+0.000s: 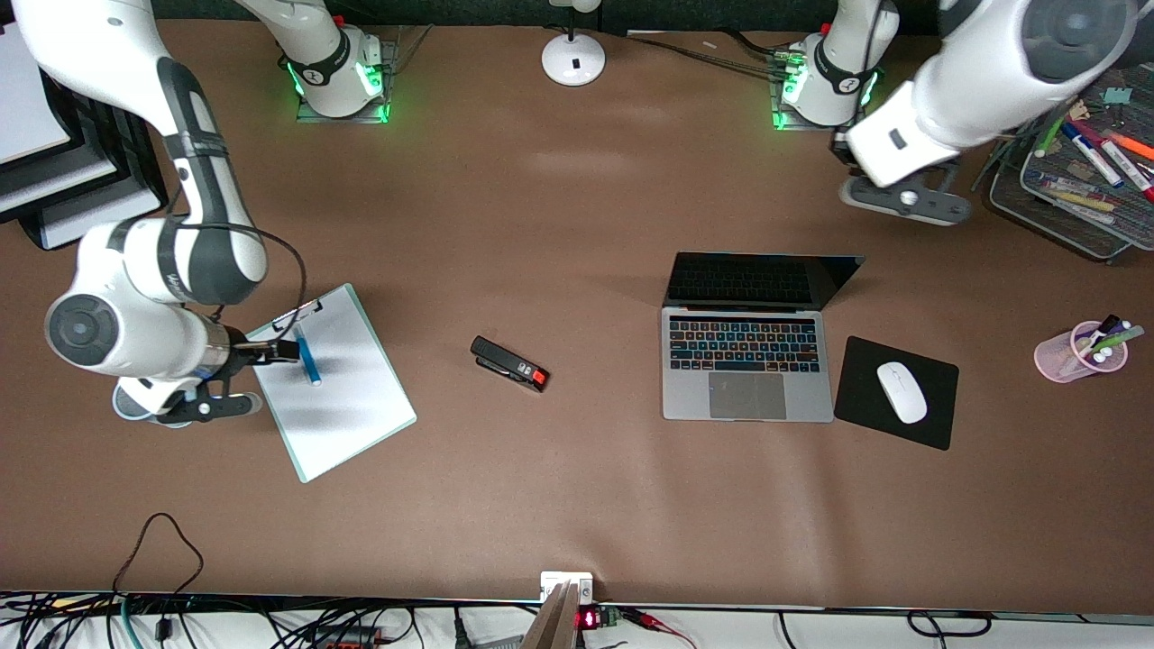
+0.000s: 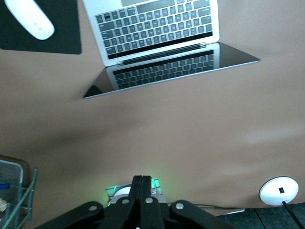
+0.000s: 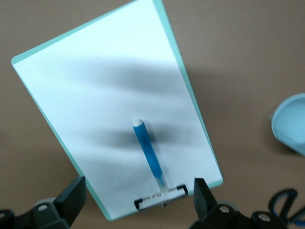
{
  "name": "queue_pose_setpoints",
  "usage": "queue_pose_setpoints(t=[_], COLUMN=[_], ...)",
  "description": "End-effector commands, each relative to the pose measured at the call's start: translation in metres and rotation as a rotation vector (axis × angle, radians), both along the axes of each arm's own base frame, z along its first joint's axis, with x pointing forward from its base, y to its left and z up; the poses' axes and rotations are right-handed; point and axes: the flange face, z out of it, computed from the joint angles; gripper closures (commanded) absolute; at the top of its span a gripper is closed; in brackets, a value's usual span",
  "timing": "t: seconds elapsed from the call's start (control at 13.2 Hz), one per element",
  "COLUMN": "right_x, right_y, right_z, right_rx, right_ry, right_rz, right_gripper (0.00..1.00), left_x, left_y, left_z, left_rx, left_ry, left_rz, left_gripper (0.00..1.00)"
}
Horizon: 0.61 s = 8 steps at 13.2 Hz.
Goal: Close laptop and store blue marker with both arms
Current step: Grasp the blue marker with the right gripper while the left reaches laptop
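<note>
Right pincer (image 3: 138, 202) spread apart over clipboard (image 1: 335, 388), blue marker (image 1: 308, 359) below; your left pincer (image 2: 141, 193) pressed together above surface (image 1: 577, 487), laptop (image 1: 746, 361) open.

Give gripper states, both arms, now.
Left gripper: shut, holding nothing, above bare table.
Right gripper: open, over the blue marker on the clipboard.
</note>
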Motion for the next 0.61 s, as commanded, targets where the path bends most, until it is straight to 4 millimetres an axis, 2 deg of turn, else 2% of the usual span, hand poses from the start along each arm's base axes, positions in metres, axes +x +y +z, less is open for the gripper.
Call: queue_pose_setpoints(t=[0.0,0.08,0.23,0.38,0.53], right_x=[0.008,0.009,0.01,0.008,0.01], right_y=[-0.003,-0.005,-0.006,-0.005,-0.007], right_z=[-0.023,-0.032,-0.047,-0.062,-0.076], right_rx=[0.004,0.009,0.016,0.016,0.026], right_ry=[-0.016,-0.014,-0.01,0.006,0.001], right_rz=[0.103,0.143,0.185,0.204,0.274], right_gripper=[0.0,0.0,0.0,0.0,0.0], left_x=[-0.006,-0.014,-0.031,-0.042,-0.044], left_y=[-0.024,-0.04,-0.058,-0.055,-0.05], left_z=[-0.044,-0.061,-0.092,-0.127,-0.149], left_rx=[-0.003,0.002,0.01,0.007,-0.002], left_ry=[-0.016,-0.03,-0.075,-0.113,-0.138], left_rz=[0.04,0.038,0.034,0.038,0.049], left_gripper=[1.0,1.0,1.0,0.99,0.99])
